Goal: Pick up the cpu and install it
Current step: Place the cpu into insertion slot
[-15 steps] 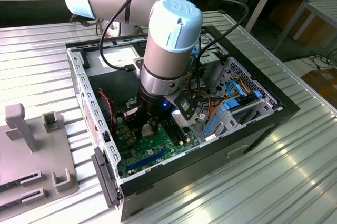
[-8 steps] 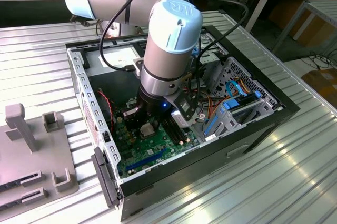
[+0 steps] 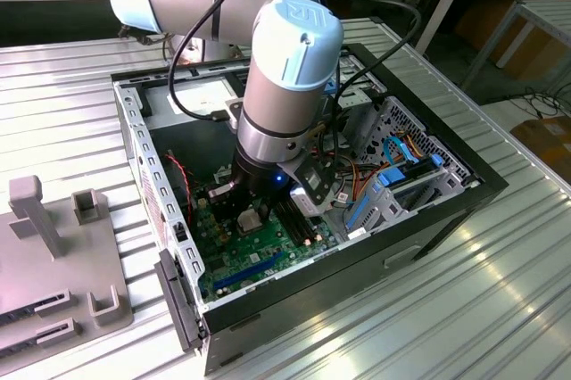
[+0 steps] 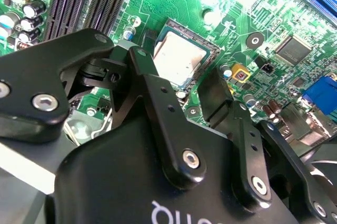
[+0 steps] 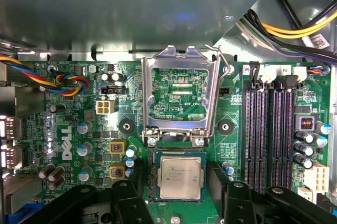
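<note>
The cpu [image 5: 180,177], a small square chip with a pale silver-tan face, lies flat in its socket on the green motherboard [image 5: 237,113]; it is also in the second wrist view [image 4: 178,58]. The socket's metal load frame [image 5: 180,61] stands hinged up beyond it. My gripper [image 5: 176,182] hovers just over the socket, open, with one black finger [image 5: 126,197] on each side of the chip and a gap to it. The fingers [image 4: 145,71] hold nothing. In the exterior view the gripper [image 3: 250,206] reaches down into the open computer case [image 3: 428,219].
Dark memory slots [image 5: 268,129] run beside the socket, and capacitors [image 5: 308,140] stand past them. Bundled cables [image 5: 295,29] and a blue-tabbed drive cage [image 3: 401,184] crowd one side of the case. A grey fixture block [image 3: 53,255] sits on the ribbed metal table at the exterior view's left.
</note>
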`<state>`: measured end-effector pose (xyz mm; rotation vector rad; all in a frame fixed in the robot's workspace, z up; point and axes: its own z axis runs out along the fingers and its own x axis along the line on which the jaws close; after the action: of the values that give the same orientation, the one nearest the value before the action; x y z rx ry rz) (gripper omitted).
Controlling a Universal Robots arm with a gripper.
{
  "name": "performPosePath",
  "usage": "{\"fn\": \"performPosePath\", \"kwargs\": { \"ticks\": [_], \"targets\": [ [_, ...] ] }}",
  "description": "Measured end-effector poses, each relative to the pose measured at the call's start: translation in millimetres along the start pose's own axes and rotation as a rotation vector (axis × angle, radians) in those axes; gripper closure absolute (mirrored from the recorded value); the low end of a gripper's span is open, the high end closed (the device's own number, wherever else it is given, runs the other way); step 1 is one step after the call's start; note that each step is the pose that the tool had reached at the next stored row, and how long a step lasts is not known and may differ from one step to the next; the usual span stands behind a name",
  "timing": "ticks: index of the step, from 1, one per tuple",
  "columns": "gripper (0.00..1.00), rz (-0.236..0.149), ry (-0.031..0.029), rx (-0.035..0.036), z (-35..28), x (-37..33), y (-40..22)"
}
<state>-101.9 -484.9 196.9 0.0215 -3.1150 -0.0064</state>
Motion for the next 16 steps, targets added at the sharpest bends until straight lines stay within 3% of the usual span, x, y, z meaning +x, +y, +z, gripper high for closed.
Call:
{"fn": "performPosePath", "kwargs": {
  "ticks": [7, 9, 16],
  "targets": [
    [0.4, 0.0, 0.0008, 0.0001, -0.2, 0.3, -0.1],
    [0.47, 0.0, 0.0, 0.0004, -0.2, -0.1, -0.1],
    [0.49, 0.0, 0.0001, 0.0, -0.4, -0.3, 0.0]
  ]
}}
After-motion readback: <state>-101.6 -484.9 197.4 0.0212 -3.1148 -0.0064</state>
